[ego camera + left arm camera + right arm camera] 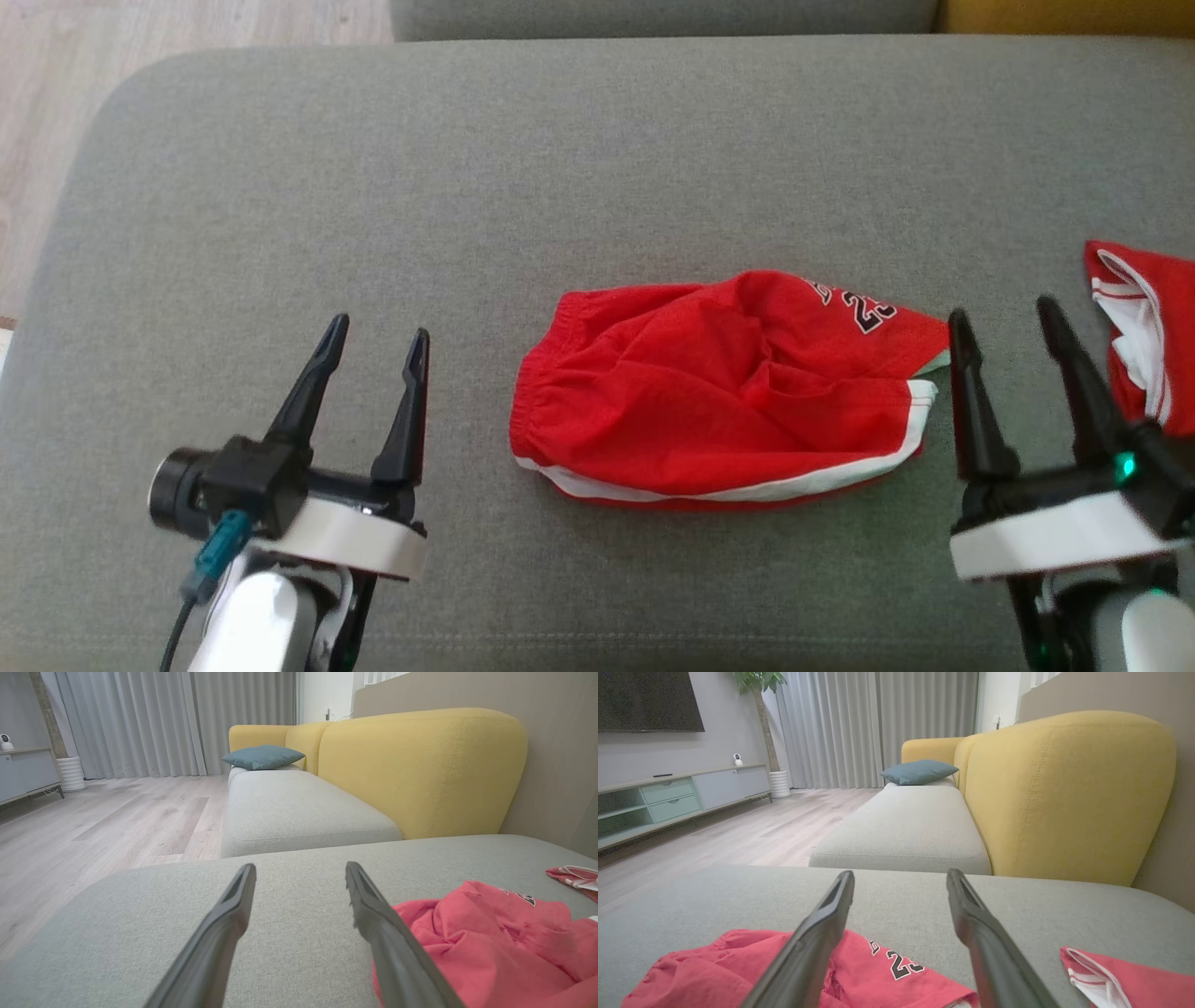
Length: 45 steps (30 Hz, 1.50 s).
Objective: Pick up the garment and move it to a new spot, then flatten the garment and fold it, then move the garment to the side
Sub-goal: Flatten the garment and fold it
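Note:
The garment (pixel 719 392) is a pair of red shorts with white trim and a black number, lying rumpled in the middle of the grey cushion (pixel 560 168). It shows pink-red at the lower right of the left wrist view (pixel 486 947) and low left in the right wrist view (pixel 752 970). My left gripper (pixel 378 331) stands open to the left of the shorts, with nothing between its fingers. Just off the shorts' right end, my right gripper (pixel 1004 313) is open and empty too. Both grippers' fingers, seen in their wrist views (pixel 301 870) (pixel 901 877), are spread apart over bare cushion.
A second red and white garment (pixel 1139 327) lies at the cushion's right edge, beside my right gripper. Wooden floor (pixel 56 112) lies off the cushion's left side. A yellow sofa back (pixel 420 770) and a further grey seat (pixel 289 807) stand beyond.

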{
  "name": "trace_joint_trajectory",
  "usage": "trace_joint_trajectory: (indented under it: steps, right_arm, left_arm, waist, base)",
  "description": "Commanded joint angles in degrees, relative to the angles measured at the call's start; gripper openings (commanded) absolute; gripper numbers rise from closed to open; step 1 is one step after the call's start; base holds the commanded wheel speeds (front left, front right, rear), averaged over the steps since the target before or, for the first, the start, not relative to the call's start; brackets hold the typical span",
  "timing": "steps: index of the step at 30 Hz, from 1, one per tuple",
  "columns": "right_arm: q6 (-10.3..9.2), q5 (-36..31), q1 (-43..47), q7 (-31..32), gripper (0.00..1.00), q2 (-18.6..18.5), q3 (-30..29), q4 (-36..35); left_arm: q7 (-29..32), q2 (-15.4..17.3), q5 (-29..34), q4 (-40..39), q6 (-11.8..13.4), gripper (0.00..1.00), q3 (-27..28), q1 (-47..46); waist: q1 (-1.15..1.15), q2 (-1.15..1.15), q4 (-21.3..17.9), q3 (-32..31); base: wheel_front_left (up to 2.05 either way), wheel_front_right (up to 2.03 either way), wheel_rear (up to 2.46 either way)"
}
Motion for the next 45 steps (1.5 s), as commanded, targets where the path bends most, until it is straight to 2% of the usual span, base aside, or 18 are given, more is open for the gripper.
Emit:
trace_joint_trajectory:
  steps: [1,20,23,25,28,30,35,39,40,41,42,45]
  right_arm:
    - [-0.04,-0.2,0.7,0.3,1.0,-0.7,1.6,-2.5]
    - [-0.04,1.0,2.5,0.8,1.0,-0.2,1.5,-3.0]
    - [-0.04,1.2,2.5,0.9,1.0,-0.2,1.3,-3.0]
    - [-0.04,1.4,2.4,1.1,1.0,-0.2,1.4,-2.9]
    - [-0.04,1.5,2.0,1.3,1.0,-0.2,1.9,-2.7]
    - [-0.04,1.6,1.7,1.5,1.0,-0.2,2.2,-2.5]
    - [-0.04,2.2,0.9,1.5,1.0,-0.2,2.9,-1.9]
    - [-0.04,2.5,0.4,1.2,1.0,-0.2,3.2,-1.5]
    - [-0.04,2.5,0.3,1.1,1.0,-0.2,3.2,-1.5]
    - [-0.04,2.6,0.2,1.0,1.0,-0.2,3.3,-1.5]
    - [-0.04,2.8,0.1,0.7,1.0,-0.2,3.3,-1.4]
    - [-0.04,3.1,0.1,0.5,1.0,-0.2,3.3,-1.3]
  left_arm:
    - [-0.3,1.2,0.3,-2.4,0.6,1.0,2.5,-0.8]
    - [0.1,2.0,-0.1,-3.5,1.5,1.0,1.8,0.8]
    - [1.4,2.1,0.6,-4.1,0.2,1.0,-0.3,-0.4]
    - [3.3,1.8,0.7,-4.5,-1.7,1.0,-2.8,-1.9]
    - [8.0,1.1,0.7,-4.5,-5.0,1.0,-7.7,-4.3]
    - [11.8,0.8,0.5,-3.9,-6.2,1.0,-11.0,-5.8]
    - [19.6,1.1,-1.1,-1.0,-7.6,1.0,-16.8,-9.2]
    - [22.7,1.8,-0.9,1.8,-7.7,1.0,-18.2,-11.8]
    - [22.8,1.9,-0.7,2.4,-7.6,0.92,-18.1,-12.4]
    - [22.9,2.0,-0.3,3.0,-7.3,0.33,-18.0,-13.0]
    - [22.8,2.2,0.0,4.1,-7.0,0.0,-17.7,-14.0]
    - [22.2,2.4,0.1,5.5,-6.6,0.0,-17.1,-15.3]
  waist:
    - [0.0,0.0,0.2,-0.5]
    - [0.0,0.0,0.4,-1.0]
    - [0.0,0.0,0.6,-0.5]
    - [0.0,0.0,0.8,0.0]
    - [0.0,0.0,0.6,0.9]
    - [0.0,0.0,0.2,1.5]
    - [0.0,0.0,-1.6,2.9]
    - [0.0,0.0,-3.2,4.0]
    - [0.0,0.0,-3.5,4.2]
    - [0.0,0.0,-3.8,4.5]
    - [0.0,0.0,-4.3,4.9]
    - [0.0,0.0,-4.7,5.2]
  base:
    - [0.0,0.0,0.0]
    - [0.0,0.0,0.0]
    - [0.0,0.0,0.0]
    - [0.0,0.0,0.0]
    - [0.0,0.0,0.0]
    - [0.0,0.0,0.0]
    - [0.0,0.0,0.0]
    - [0.0,0.0,0.0]
    - [0.0,0.0,0.0]
    - [0.0,0.0,0.0]
    - [0.0,0.0,0.0]
    - [0.0,0.0,0.0]
